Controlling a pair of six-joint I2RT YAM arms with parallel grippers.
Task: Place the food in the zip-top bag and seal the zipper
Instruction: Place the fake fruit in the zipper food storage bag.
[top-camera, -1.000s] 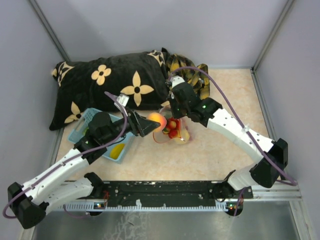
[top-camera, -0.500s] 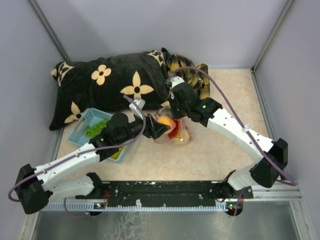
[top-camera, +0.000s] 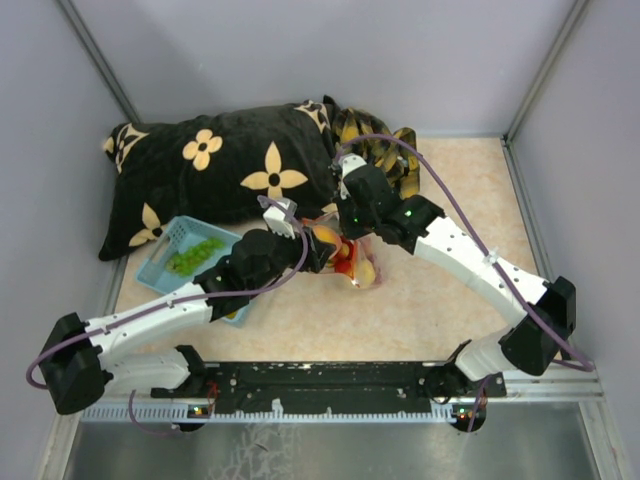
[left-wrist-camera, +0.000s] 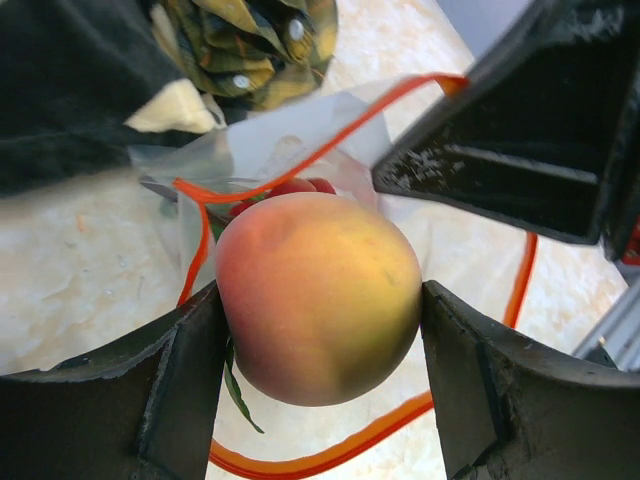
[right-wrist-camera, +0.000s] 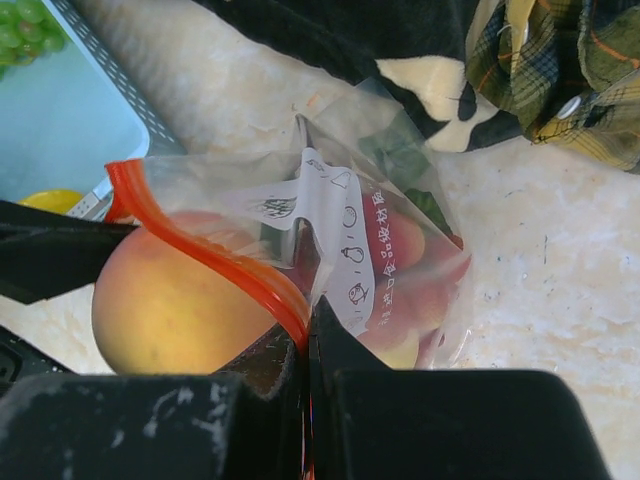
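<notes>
Left pincer (left-wrist-camera: 322, 335): pinching the orange-yellow round fruit (left-wrist-camera: 315, 270), at the zip-top bag's (right-wrist-camera: 335, 225) open mouth;
Right pincer (right-wrist-camera: 306, 338): pressed together on the zipper (right-wrist-camera: 200, 240);
Red berries (right-wrist-camera: 405, 240): inside the bag;
Basket (top-camera: 165, 262): near the bag, on the counter (top-camera: 450, 310).

Zip-top bag (top-camera: 365, 271) centre; basket (top-camera: 160, 266) left of it, grapes (top-camera: 195, 255) inside; pillow (top-camera: 200, 170) behind both; cloth (top-camera: 388, 150) right of pillow.

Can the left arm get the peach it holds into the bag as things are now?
Probably yes: the right gripper pinches the zipper, holding the bag mouth open before the peach.
</notes>
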